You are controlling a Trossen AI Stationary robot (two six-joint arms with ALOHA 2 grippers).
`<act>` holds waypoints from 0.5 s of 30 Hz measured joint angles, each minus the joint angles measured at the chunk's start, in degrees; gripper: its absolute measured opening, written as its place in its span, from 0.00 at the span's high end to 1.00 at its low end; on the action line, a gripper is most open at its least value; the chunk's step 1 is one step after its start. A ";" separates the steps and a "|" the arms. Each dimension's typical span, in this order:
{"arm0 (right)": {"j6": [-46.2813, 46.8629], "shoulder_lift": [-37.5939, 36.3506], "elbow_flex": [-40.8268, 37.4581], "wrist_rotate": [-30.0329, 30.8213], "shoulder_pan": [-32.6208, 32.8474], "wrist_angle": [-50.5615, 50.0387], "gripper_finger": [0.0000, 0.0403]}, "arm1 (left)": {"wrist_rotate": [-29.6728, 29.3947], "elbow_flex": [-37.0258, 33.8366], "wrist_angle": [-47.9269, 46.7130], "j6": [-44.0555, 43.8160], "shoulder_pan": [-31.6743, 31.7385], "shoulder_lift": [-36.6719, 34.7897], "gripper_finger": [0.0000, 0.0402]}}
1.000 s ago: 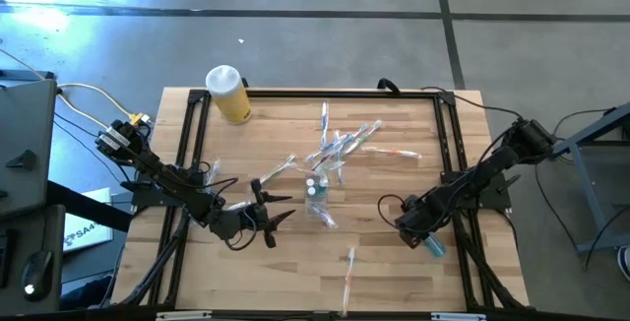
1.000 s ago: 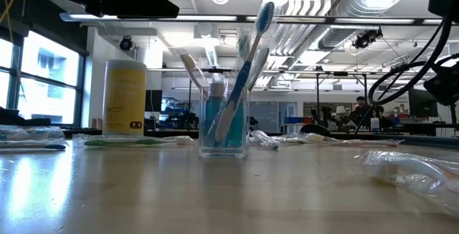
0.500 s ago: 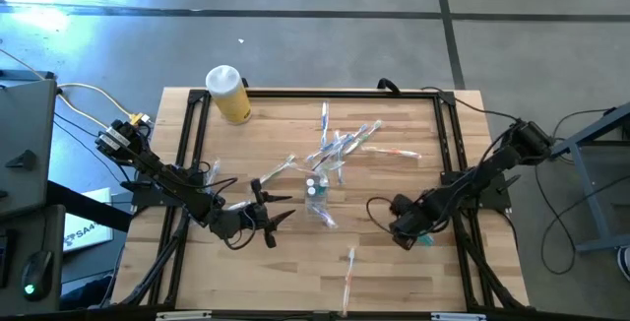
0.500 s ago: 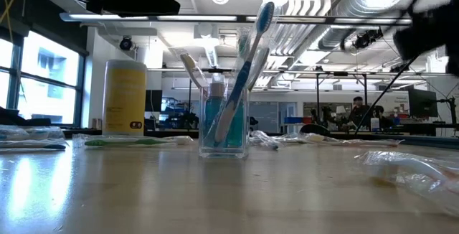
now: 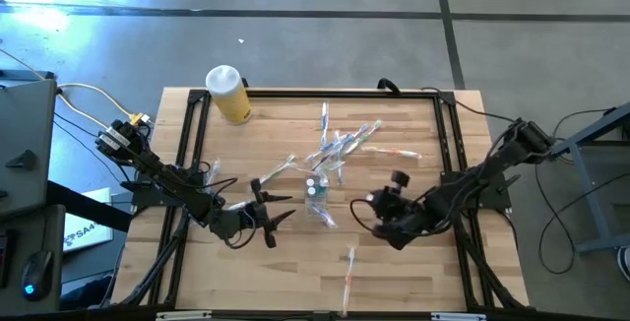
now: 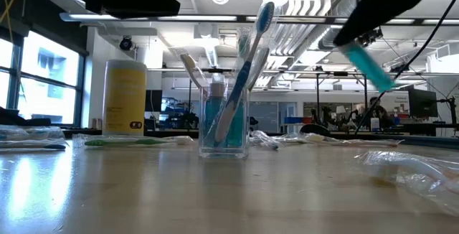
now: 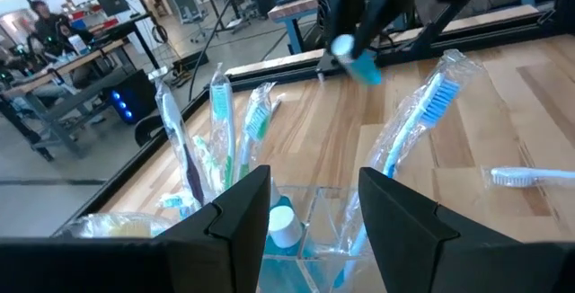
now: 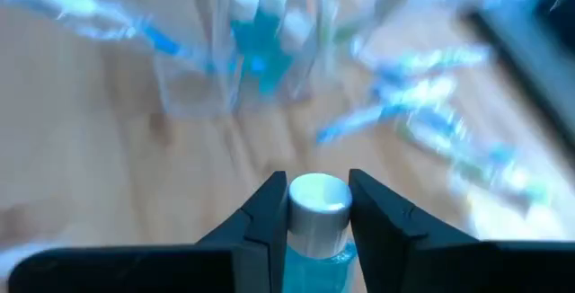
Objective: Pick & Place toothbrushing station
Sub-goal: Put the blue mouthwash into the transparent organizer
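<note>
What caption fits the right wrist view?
Right gripper holding a white-capped teal tube, facing the clear cup.

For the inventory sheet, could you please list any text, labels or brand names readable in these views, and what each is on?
None can be read.
Yellow bottle: dark print at its base, too small to read.
White sheet beside the table: dark lettering, too blurred to read.
Teal tube in the right hand: no print visible.

Robotics laboratory or workshop, probably open-plan: exposed ceiling ducts (image 6: 373, 4) and pipework, a bare concrete floor (image 5: 325, 55), workbenches with monitors (image 6: 422, 103), and a black-framed wooden surface (image 5: 394, 272).
</note>
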 joint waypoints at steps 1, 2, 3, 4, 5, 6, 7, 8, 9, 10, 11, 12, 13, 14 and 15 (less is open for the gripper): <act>-2.80 0.00 -1.29 1.18 -0.45 3.60 0.79 | 0.02 0.00 -0.34 -0.71 0.00 0.00 0.59; -5.84 0.00 -2.61 1.48 -1.05 7.59 0.79 | 0.03 0.00 -0.77 -1.44 0.00 0.00 0.59; -9.06 0.00 -4.05 1.19 -1.87 12.43 0.79 | 0.03 0.00 -1.23 -2.09 0.00 0.00 0.59; -12.35 0.00 -5.50 0.32 -2.77 17.87 0.79 | 0.05 0.00 -1.59 -2.80 0.00 0.00 0.59; -15.79 0.00 -6.95 -1.10 -3.67 23.33 0.79 | 0.08 0.00 -1.97 -3.35 0.00 0.00 0.59; -19.22 0.00 -8.41 -2.79 -4.59 28.84 0.79 | 0.06 0.00 -2.46 -4.11 0.00 0.00 0.59; -22.43 0.00 -9.81 -4.84 -5.49 34.29 0.79 | 0.07 0.00 -3.05 -4.75 0.00 0.00 0.59; -25.43 0.00 -10.90 -6.99 -6.40 39.40 0.79 | 0.10 0.00 -3.73 -5.60 0.00 0.00 0.59; -28.00 0.00 -11.76 -8.61 -7.28 43.70 0.79 | 0.10 0.00 -4.35 -6.32 0.00 0.00 0.59; -30.33 0.00 -12.46 -10.13 -8.19 47.66 0.79 | 0.11 0.00 -4.93 -7.17 -0.02 0.00 0.59; -32.30 0.00 -12.89 -11.71 -9.06 50.40 0.79 | 0.16 0.00 -5.54 -7.96 -0.02 0.00 0.59; -33.83 0.00 -13.16 -13.49 -10.01 52.47 0.79 | 0.20 0.00 -6.21 -8.69 -0.02 0.00 0.59; -35.05 0.00 -13.26 -15.71 -11.01 53.95 0.79 | 0.20 0.00 -6.88 -9.32 -0.02 0.00 0.59; -35.96 0.00 -13.28 -17.90 -11.94 55.27 0.79 | 0.25 0.00 -7.59 -10.08 -0.02 0.00 0.59; -36.79 0.00 -13.28 -20.02 -12.82 56.63 0.79 | 0.43 0.00 -8.31 -10.84 -0.02 0.00 0.59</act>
